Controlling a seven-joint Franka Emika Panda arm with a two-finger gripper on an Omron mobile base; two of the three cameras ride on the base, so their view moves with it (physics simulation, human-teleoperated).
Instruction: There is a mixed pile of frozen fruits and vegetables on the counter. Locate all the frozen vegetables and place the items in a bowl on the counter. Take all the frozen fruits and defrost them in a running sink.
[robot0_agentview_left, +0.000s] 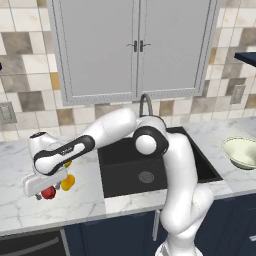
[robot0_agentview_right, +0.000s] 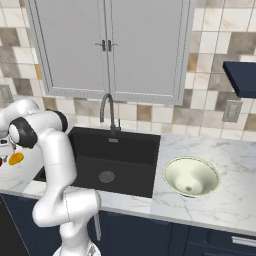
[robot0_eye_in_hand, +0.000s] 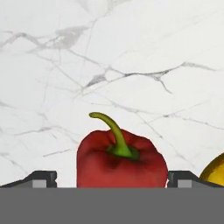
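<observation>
- Arm's reaching way out over the counter (robot0_agentview_left: 125, 202), left of the sink (robot0_agentview_left: 150, 167), hand low above the pile.
- Gripper (robot0_eye_in_hand: 111, 177) in hand view: two dark tips at the bottom edge, spread wide, one each side of a red bell pepper (robot0_eye_in_hand: 120, 159). Jaws released, tips apart from the pepper's flanks, nothing clamped.
- Pepper sits on the white marble w/ a curved green stem pointing up in that view. Glossy red, right btwn the tips.
- Left base view: same pepper (robot0_agentview_left: 48, 192) peeks out red under the white hand, gripper (robot0_agentview_left: 42, 194) right down on it.
- Yellow-orange fruit (robot0_agentview_left: 68, 182) just beside the pepper, on its sink side; in hand view a yellow curve (robot0_eye_in_hand: 214, 173) at the lower right corner is a fruit, touching or not, can't tell.
- Second yellow bit (robot0_agentview_left: 67, 163) shows behind the forearm, mostly hidden.
- Right base view: an orange fruit (robot0_agentview_right: 16, 158) at far left on the counter, arm's elbow in front.
- Black sink basin w/ round steel drain (robot0_agentview_right: 106, 176), dark gooseneck faucet (robot0_agentview_right: 107, 111) at the back. Can't tell if water's running.
- Pale greenish-white bowl (robot0_agentview_right: 191, 176) on the counter just right of the sink, well apart from the pile. Inside looks bare.
</observation>
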